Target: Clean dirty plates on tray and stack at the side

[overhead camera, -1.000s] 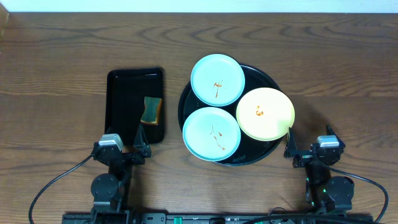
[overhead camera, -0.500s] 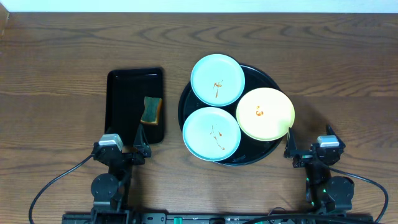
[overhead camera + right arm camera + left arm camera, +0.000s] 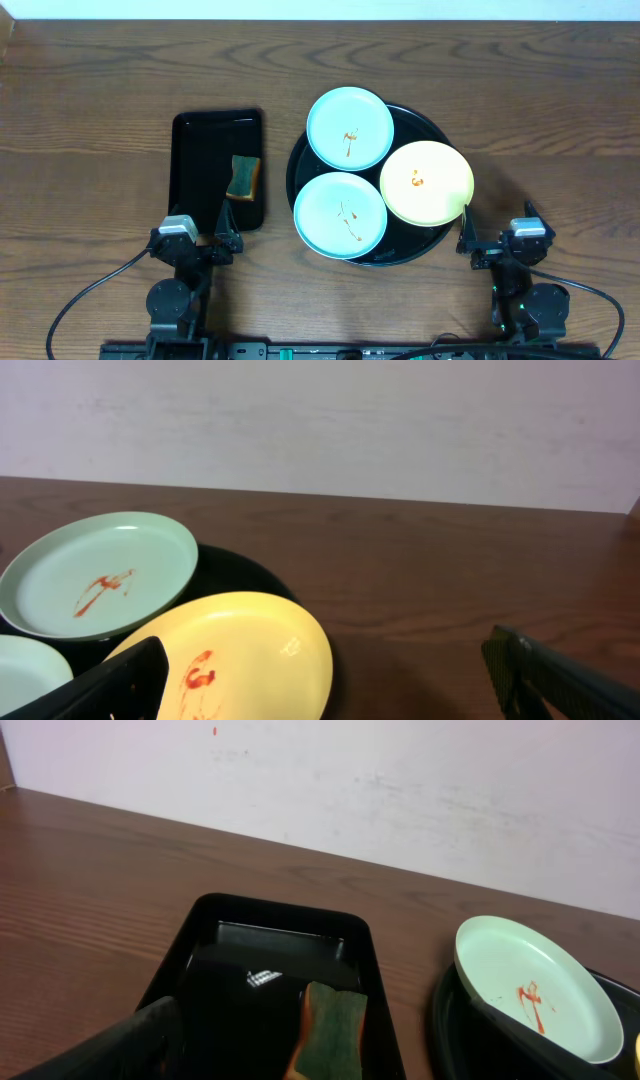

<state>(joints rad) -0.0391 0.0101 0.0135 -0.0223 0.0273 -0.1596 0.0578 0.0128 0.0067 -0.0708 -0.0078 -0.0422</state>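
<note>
Three plates lie on the round black tray (image 3: 432,243): a mint-blue plate (image 3: 349,127) at the back, a mint-blue plate (image 3: 340,214) at the front and a yellow plate (image 3: 427,182) at the right. All carry red-brown sauce smears. The back plate (image 3: 545,990) shows in the left wrist view, and the yellow plate (image 3: 240,660) and back plate (image 3: 95,572) in the right wrist view. My left gripper (image 3: 195,240) is open and empty at the table's front, at the near edge of the rectangular tray. My right gripper (image 3: 497,240) is open and empty, just front right of the round tray.
A smaller black rectangular tray (image 3: 192,160) left of the round tray holds a green and orange sponge (image 3: 244,177), which also shows in the left wrist view (image 3: 328,1038). Bare dark wood tabletop (image 3: 560,130) lies to the right and behind.
</note>
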